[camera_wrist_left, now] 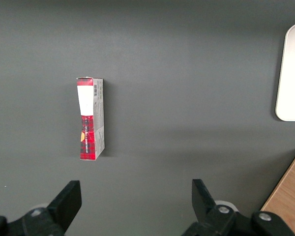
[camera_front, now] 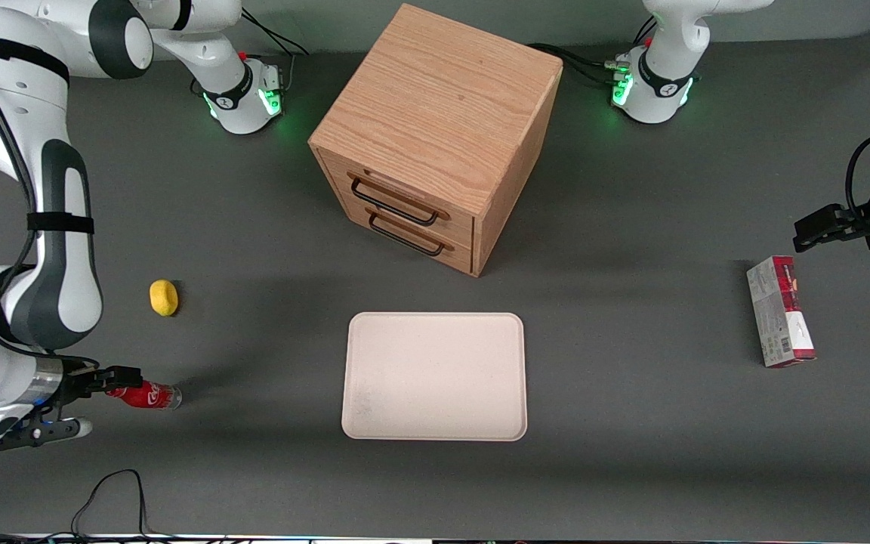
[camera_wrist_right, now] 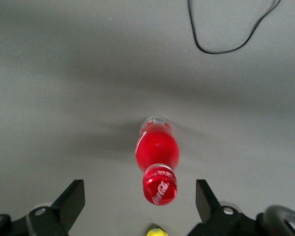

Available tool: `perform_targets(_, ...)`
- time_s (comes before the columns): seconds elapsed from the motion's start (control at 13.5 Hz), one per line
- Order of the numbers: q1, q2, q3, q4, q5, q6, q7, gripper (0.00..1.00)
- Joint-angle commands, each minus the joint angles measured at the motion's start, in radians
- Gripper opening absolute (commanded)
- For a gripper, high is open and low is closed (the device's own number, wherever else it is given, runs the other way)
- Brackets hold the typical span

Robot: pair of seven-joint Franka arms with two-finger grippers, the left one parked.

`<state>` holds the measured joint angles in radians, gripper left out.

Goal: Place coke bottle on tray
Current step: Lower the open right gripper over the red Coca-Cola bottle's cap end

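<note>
Two fingers of the claw (camera_wrist_right: 140,201) stood spread apart above the coke bottle (camera_wrist_right: 157,160), which stood upright on the grey worktop (camera_front: 631,468) between them, untouched. Near the claw sat a yellow lemon (camera_front: 164,297); the tray (camera_front: 435,375) lay well apart.

Robot lab: bench-mounted arms, grey table (camera_front: 631,468).

red coke bottle (camera_wrist_right: 157,157), cream tray (camera_front: 435,375), black pincer (camera_wrist_right: 137,201)
</note>
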<state>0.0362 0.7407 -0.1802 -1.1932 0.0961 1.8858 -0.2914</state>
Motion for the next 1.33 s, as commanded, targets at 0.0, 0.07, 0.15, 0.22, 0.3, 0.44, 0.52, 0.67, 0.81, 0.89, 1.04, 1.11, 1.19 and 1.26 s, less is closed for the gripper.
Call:
perform_targets(0.0, -0.001, 0.005, -0.002, -0.003, 0.014, 0.015, -0.031, 1.00)
perform_targets(0.07, -0.001, 0.005, -0.004, -0.009, 0.005, 0.015, -0.032, 1.00)
perform_targets(0.15, -0.002, 0.005, -0.004, -0.015, 0.004, 0.015, -0.034, 1.00)
perform_targets(0.22, -0.004, 0.005, -0.004, -0.023, 0.002, 0.016, -0.038, 1.00)
perform_targets(0.3, -0.006, 0.005, -0.004, -0.023, 0.002, 0.016, -0.051, 1.00)
perform_targets(0.44, -0.007, 0.005, -0.005, -0.026, 0.004, 0.022, -0.054, 1.00)
perform_targets(0.52, -0.007, 0.005, -0.005, -0.026, 0.002, 0.023, -0.055, 1.00)
perform_targets(0.67, -0.009, 0.005, -0.005, -0.026, 0.002, 0.023, -0.057, 1.00)
perform_targets(0.81, -0.009, 0.005, -0.007, -0.026, 0.002, 0.023, -0.055, 1.00)
perform_targets(0.89, -0.010, 0.005, -0.008, -0.026, 0.002, 0.023, -0.055, 0.92)
perform_targets(1.04, -0.010, 0.005, -0.010, -0.026, 0.002, 0.021, -0.055, 0.16)
perform_targets(1.11, -0.010, 0.005, -0.010, -0.026, 0.002, 0.021, -0.055, 0.00)
perform_targets(1.19, -0.010, 0.005, -0.012, -0.026, 0.002, 0.021, -0.055, 0.00)
perform_targets(1.26, -0.010, 0.005, -0.012, -0.026, 0.004, 0.019, -0.055, 0.00)
